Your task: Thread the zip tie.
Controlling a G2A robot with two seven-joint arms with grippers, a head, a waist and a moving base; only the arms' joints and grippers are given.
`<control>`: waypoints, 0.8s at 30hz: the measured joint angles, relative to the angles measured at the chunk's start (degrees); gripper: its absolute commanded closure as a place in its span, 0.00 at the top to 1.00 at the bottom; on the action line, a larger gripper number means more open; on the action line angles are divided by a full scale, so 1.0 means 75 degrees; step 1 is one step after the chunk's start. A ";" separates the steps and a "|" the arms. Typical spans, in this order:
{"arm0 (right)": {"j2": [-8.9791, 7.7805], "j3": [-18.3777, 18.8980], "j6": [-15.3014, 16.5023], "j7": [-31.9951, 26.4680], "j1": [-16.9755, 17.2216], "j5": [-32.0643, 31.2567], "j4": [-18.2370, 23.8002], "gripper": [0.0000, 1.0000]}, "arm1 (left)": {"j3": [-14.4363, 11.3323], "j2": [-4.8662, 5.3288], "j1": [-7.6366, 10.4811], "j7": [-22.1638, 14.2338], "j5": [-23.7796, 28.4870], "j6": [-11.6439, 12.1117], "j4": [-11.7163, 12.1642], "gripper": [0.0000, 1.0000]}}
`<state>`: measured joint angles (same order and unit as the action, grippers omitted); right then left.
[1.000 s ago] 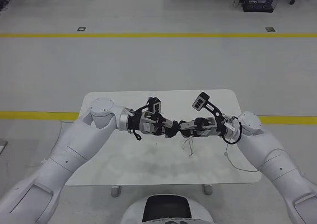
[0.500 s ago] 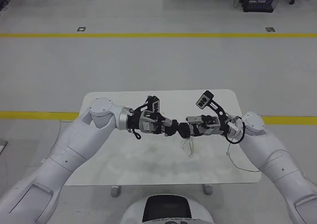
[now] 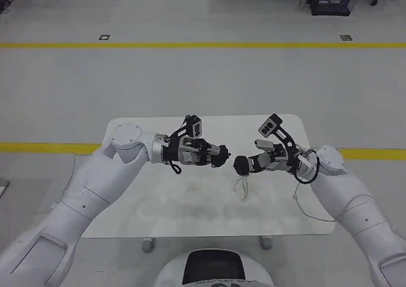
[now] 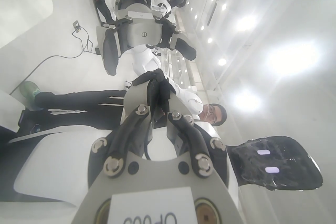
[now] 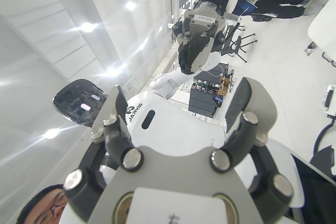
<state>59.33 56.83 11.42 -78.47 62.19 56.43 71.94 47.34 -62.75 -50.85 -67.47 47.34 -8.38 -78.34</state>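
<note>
Both arms are raised above the counter [image 3: 138,208], claws facing each other with a small gap between them. The left claw [image 3: 222,153] is closed, its dark pads pressed together. The right claw [image 5: 178,99] is open, fingers [image 5: 236,101] spread wide with nothing between. A small dark thing, taken to be the zip tie [image 3: 243,188], is held in the left claw, its end sticking out past the fingertips.

Judgement: the left claw already has hold of the tie, and the right claw has opened and drawn back. The open right claw looks best placed to come back to the tie. It should pinch the strap close behind the tail tip, leaving only a short free length, since a long one will likely droop and wander. The left claw has to stay shut on the tie, ideally gripping the strap beside the head and not across the slot, so the opening is left clear and faces the other claw. Line the tail up with the slot before closing the gap, then feed slowly and straight. Risks: the thin strap may slide between the fingers, or buckle against the head if it goes in at an angle.
</note>
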 measured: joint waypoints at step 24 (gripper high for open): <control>0.0000 0.0000 0.0000 0.0000 0.0000 0.0000 0.0000 1.00 | 0.0307 0.0115 -0.0431 0.0057 -0.1293 0.3213 0.0164 0.00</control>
<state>59.33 56.83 11.42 -78.47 62.20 56.43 71.94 49.64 -61.89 -54.09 -67.04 37.64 15.72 -77.11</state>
